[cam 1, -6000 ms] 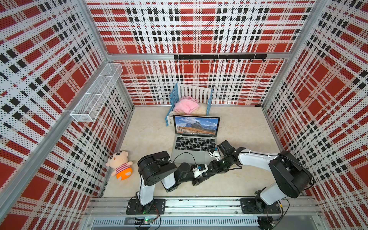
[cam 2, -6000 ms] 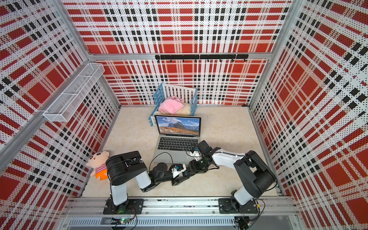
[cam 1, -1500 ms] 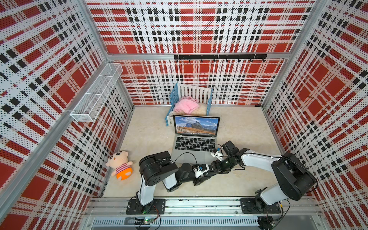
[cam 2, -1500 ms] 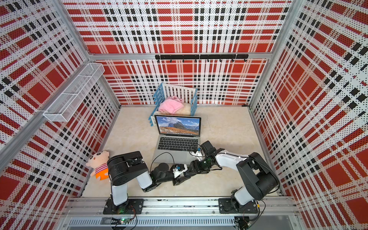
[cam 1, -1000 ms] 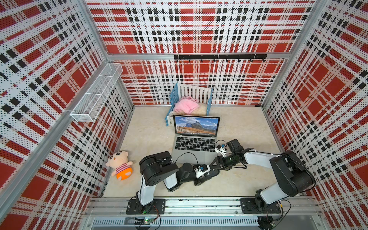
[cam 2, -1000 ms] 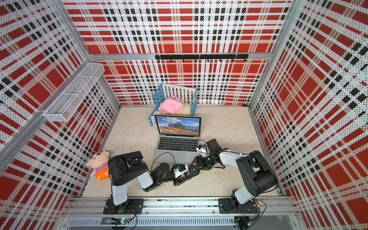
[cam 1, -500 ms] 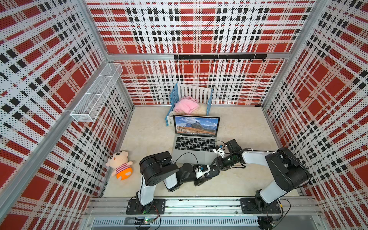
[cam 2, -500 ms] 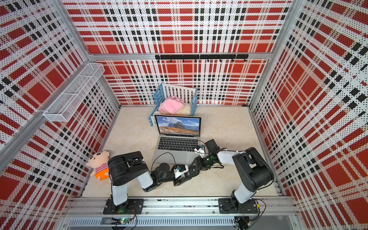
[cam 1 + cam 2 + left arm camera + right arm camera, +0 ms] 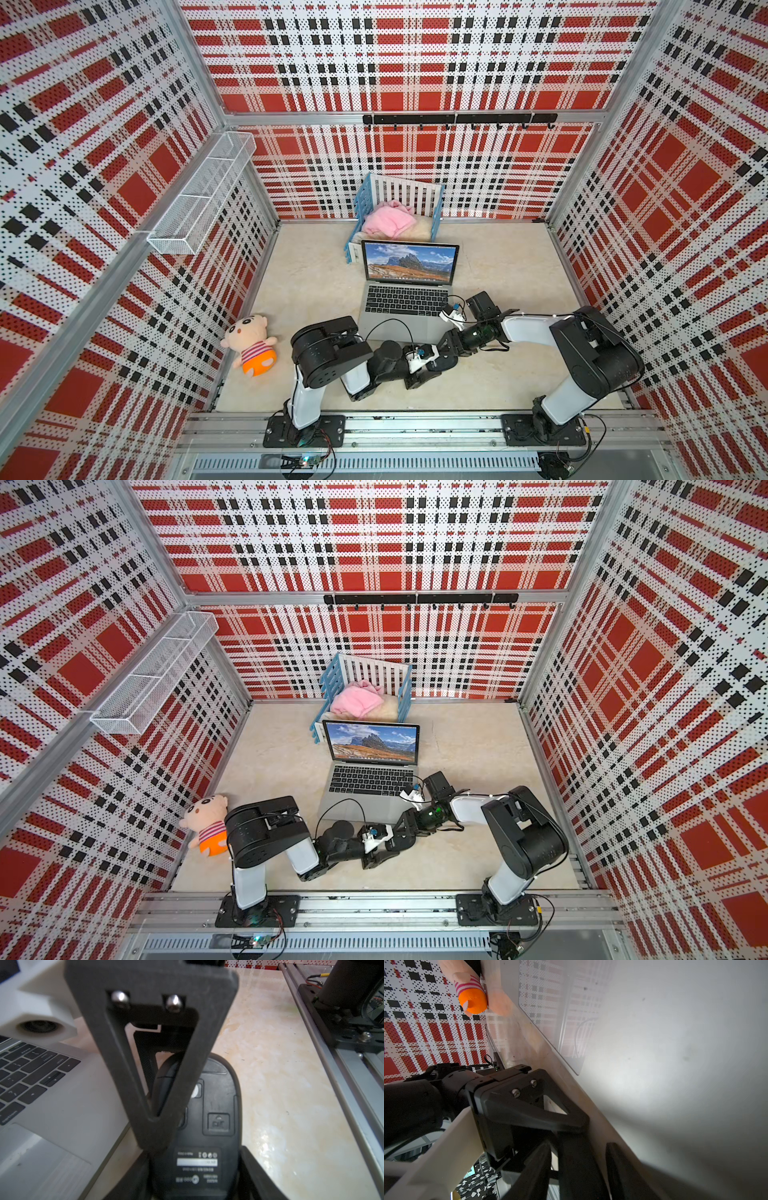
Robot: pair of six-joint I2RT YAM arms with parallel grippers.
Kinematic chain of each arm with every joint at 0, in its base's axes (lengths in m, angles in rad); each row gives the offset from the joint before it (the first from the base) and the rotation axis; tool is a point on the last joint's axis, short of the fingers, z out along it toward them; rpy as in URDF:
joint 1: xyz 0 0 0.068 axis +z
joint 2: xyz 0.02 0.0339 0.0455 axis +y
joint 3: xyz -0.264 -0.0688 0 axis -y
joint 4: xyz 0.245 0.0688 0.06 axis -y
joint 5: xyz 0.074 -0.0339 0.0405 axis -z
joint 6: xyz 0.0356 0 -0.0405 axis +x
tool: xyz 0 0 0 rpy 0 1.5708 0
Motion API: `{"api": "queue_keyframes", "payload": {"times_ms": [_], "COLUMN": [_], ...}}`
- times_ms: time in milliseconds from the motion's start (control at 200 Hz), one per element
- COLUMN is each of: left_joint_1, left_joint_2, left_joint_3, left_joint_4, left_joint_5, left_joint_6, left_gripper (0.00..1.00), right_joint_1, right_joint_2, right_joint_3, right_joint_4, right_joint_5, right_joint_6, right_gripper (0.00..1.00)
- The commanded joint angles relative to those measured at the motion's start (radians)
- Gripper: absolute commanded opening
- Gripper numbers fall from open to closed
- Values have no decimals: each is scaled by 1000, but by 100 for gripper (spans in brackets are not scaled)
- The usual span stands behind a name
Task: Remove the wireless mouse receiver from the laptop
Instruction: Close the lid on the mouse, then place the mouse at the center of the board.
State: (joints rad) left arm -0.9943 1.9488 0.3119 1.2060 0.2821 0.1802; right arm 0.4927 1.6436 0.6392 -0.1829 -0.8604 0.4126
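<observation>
Left hand [image 9: 197, 1169] clasps the upturned black mouse [image 9: 216, 1105] just beside the laptop [image 9: 399, 299]. Right hand [image 9: 445, 348] reaches over its underside; whether it grips anything is unclear. No view shows the wireless mouse receiver, so its removal cannot be confirmed.

The place was a robot test cell, dressed to look a little like a home. Perforated panels [image 9: 399, 62] printed in red, black and white plaid closed it in on the far, left and right sides, held by aluminium posts [image 9: 195, 62]. Two arms were bolted to a metal rail [image 9: 415, 428] at the near edge. A wire basket [image 9: 203, 195] and hook rack [image 9: 457, 119] hung on the walls.
</observation>
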Motion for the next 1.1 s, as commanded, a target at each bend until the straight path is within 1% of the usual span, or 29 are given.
{"api": "queue_keyframes", "payload": {"times_ms": [0, 115, 155, 271, 366, 476, 511, 546, 651, 752, 827, 897, 927, 957, 997, 1037, 1072, 1092], "left_joint_1": [-10, -10, -9, -6, 6, 38, 44, 51, 68, 91, 117, 145, 160, 180, 214, 257, 298, 321], "left_joint_2": [45, 38, 38, 30, 4, -62, -87, -116, -196, -297, -387, -483, -524, -563, -622, -677, -723, -747], "left_joint_3": [-17, -19, -19, -23, -35, -63, -75, -86, -118, -154, -189, -227, -240, -255, -277, -298, -310, -315], "left_joint_4": [-203, -204, -203, -204, -203, -197, -189, -184, -177, -177, -170, -160, -157, -157, -157, -160, -174, -186], "left_joint_5": [-17, -23, -26, -37, -47, -49, -47, -52, -66, -101, -120, -154, -168, -181, -193, -198, -201, -198], "left_joint_6": [-1, -1, -3, -9, -24, -48, -58, -67, -94, -134, -175, -220, -239, -262, -300, -346, -390, -414], "left_gripper": [38, 39, 41, 48, 54, 55, 56, 57, 59, 62, 63, 69, 72, 76, 82, 95, 99, 99], "right_joint_1": [46, 50, 50, 49, 48, 31, 28, 27, 27, 30, 41, 41, 38, 38, 51, 59, 62, 63], "right_joint_2": [51, 51, 47, 30, -9, -94, -127, -161, -236, -291, -313, -311, -309, -303, -293, -269, -241, -223], "right_joint_3": [-23, -23, -23, -20, -10, 17, 35, 62, 130, 182, 241, 295, 313, 327, 346, 374, 401, 413], "right_joint_4": [-51, -53, -55, -72, -118, -230, -278, -352, -498, -575, -647, -710, -723, -720, -722, -742, -763, -768], "right_joint_5": [33, 41, 42, 69, 135, 271, 339, 438, 655, 782, 917, 1050, 1060, 1097, 1146, 1199, 1240, 1264], "right_joint_6": [3, 2, 2, -1, -1, -3, -6, -12, -10, 7, 14, 29, 35, 33, 32, 37, 40, 35], "right_gripper": [47, 34, 31, 29, 29, 26, 26, 26, 26, 26, 26, 26, 26, 26, 27, 27, 27, 27]}}
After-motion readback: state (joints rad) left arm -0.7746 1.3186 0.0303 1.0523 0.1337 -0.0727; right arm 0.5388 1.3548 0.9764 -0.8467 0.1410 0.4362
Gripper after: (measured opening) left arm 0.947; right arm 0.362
